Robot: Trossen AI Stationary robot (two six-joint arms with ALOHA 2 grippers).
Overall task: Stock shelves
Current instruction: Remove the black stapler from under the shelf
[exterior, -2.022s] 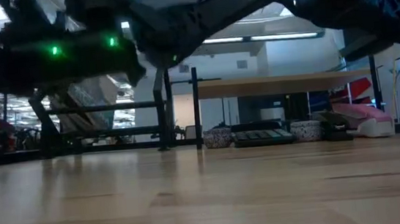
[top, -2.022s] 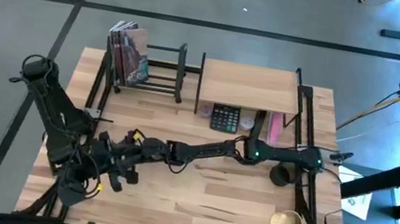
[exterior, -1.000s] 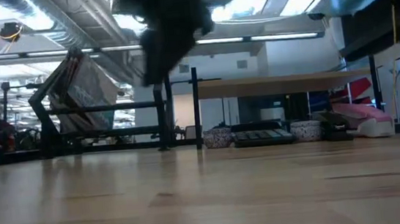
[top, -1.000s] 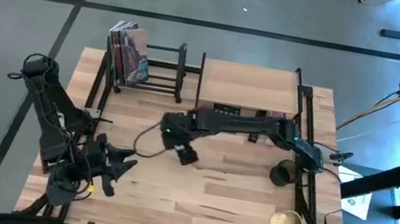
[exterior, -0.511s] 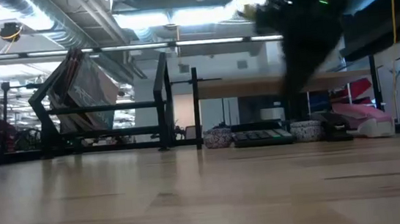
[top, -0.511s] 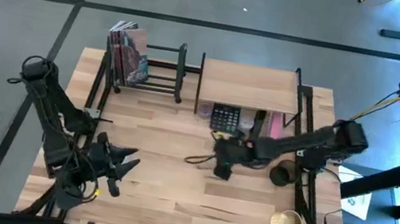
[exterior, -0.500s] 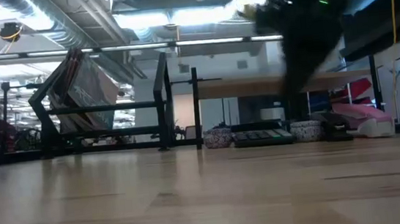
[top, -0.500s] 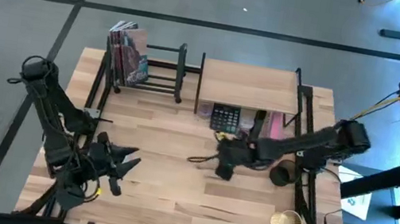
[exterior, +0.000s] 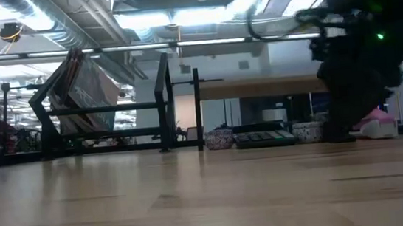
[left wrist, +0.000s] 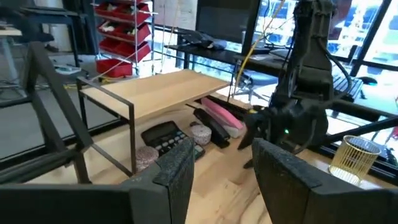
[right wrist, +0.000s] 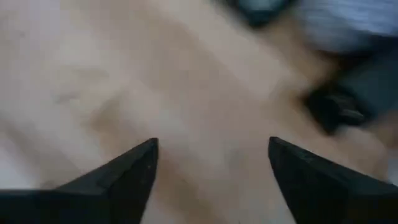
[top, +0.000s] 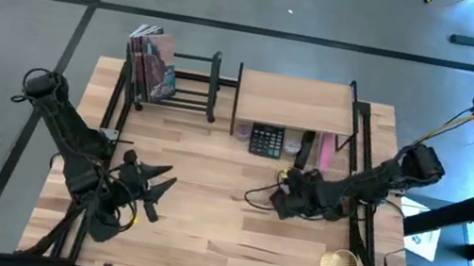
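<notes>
The light-wood board shelf [top: 294,102] stands on black uprights at the table's far middle. A calculator [top: 265,140], a small round pot [top: 292,146], a black bar and a pink item [top: 323,147] lie under it. Left of it the black book rack [top: 190,83] holds several books [top: 153,62] leaning at its left end. My right gripper [top: 282,201] hovers open over bare table just near of the shelf [right wrist: 211,162]. My left gripper [top: 152,186] stands open and holds nothing at the near left, facing the shelf [left wrist: 155,93].
A gold wire cup [top: 340,263] stands at the near right corner. A black frame runs along the table's left and right edges. The broad wooden middle and near part of the table [top: 202,233] has nothing standing on it.
My right gripper has swung from the left side of the table to right of the middle, and its arm has folded back to the right side. It has stayed open with nothing in it. My left gripper has shifted slightly toward the table's middle.
</notes>
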